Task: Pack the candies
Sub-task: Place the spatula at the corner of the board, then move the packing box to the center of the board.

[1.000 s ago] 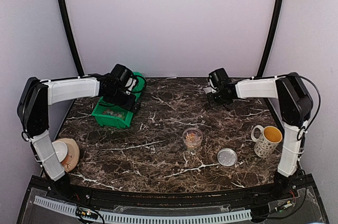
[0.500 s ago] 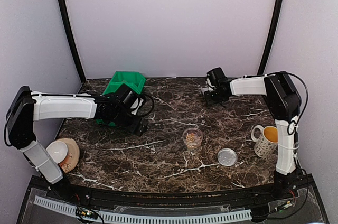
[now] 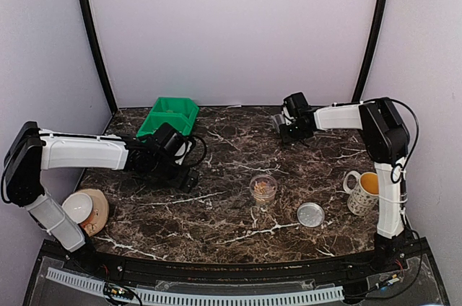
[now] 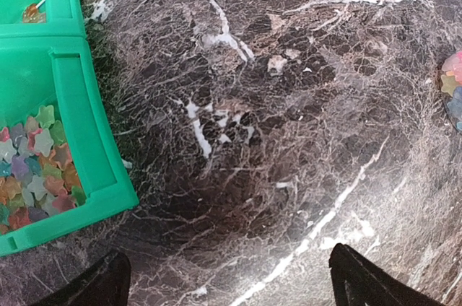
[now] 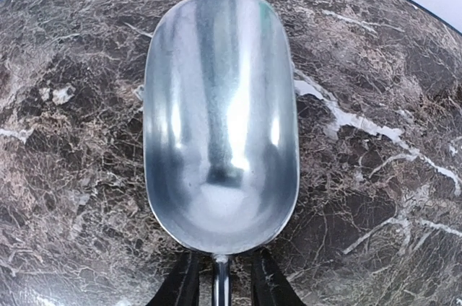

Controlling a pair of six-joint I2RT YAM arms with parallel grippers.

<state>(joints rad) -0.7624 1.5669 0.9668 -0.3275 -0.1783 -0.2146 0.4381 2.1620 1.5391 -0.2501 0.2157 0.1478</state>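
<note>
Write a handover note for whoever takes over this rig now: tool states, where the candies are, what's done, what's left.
Left tool: open, empty, beside the green bins.
Right tool: astride the handle of the empty scoop; grip unclear.
Candies: a heap in one bin, some in the clear tub; its lid lies off, nearby.
Done: tub partly filled. Left: likely more scooping, then lidding.

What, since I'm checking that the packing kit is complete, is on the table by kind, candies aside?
green bin: 2
clear tub: 1
round lid: 1
mug: 1
metal scoop: 1
white bowl: 1
tan saucer: 1
Total: 8
</note>
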